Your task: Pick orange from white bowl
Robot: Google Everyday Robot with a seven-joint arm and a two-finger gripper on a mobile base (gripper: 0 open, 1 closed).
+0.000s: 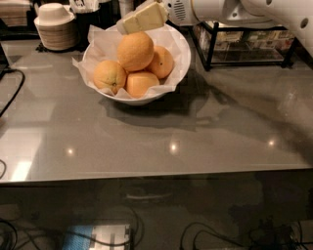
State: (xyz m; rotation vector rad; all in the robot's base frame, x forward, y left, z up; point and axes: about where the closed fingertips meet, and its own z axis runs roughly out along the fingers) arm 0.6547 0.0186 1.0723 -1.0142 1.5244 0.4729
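showing the gripper (128, 25), cream-coloured, at the end of a white arm (230, 10) that enters from the upper right edge of the view. it slants down to the left, with its tip over the far side of the white bowl (182, 49). whether it is open or closed cannot be told from this angle, and nothing is seen held in it.

just below the tip, nearly touching it, lies the orange (135, 51). it is the topmost fruit in the bowl and rests on three more:
- the left orange (110, 76), below and to the left of the tip
- the near orange (141, 84), straight below the tip at the near side of the bowl
- the right orange (162, 62), below and to the right, partly hidden behind the top fruit

a crinkled white paper lining (98, 46) spreads under the fruit and over the rim. its far edge rises beside the tip; contact there cannot be judged.

the bowl stands on a grey, glossy surface (171, 136). to the left of the gripper, close beside the bowl, a stack of small beige bowls (55, 29) stands at the far edge. to the right of the gripper, beneath the arm, stands a black wire rack (244, 44). a dark cable (14, 93) curves over the surface at the left edge of the view.
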